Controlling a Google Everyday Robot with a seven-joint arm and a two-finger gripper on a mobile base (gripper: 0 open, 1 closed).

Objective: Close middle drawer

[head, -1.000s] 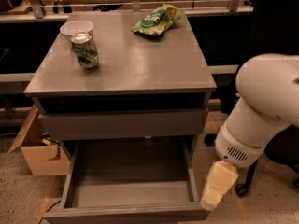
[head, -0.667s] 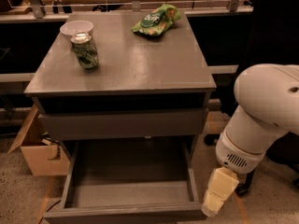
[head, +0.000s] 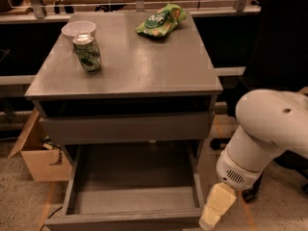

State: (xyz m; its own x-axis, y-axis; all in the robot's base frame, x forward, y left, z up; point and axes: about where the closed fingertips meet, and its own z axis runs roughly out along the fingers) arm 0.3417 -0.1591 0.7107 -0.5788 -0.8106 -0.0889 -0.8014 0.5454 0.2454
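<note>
The middle drawer [head: 130, 177] is pulled far out below the cabinet top. Its grey tray is bare, and its plain front strip [head: 125, 220] lies at the bottom edge of the view. The taller-fronted upper drawer [head: 125, 127] above it is pushed in. The lowest drawer is out of view. My gripper [head: 215, 211], cream-coloured under the white arm [head: 269, 134], hangs at the bottom right, just outside the open drawer's front right corner. It holds nothing that I can see.
On the cabinet top [head: 144, 71] stand a green can [head: 87, 53], a white bowl [head: 78, 29] and a green snack bag [head: 160, 19]. A cardboard box [head: 41, 153] sits on the floor at the left. A black chair [head: 284, 42] stands at the right.
The arm has dropped lower, and the gripper has moved down and slightly left toward the drawer's front right corner. The drawer has not moved.
</note>
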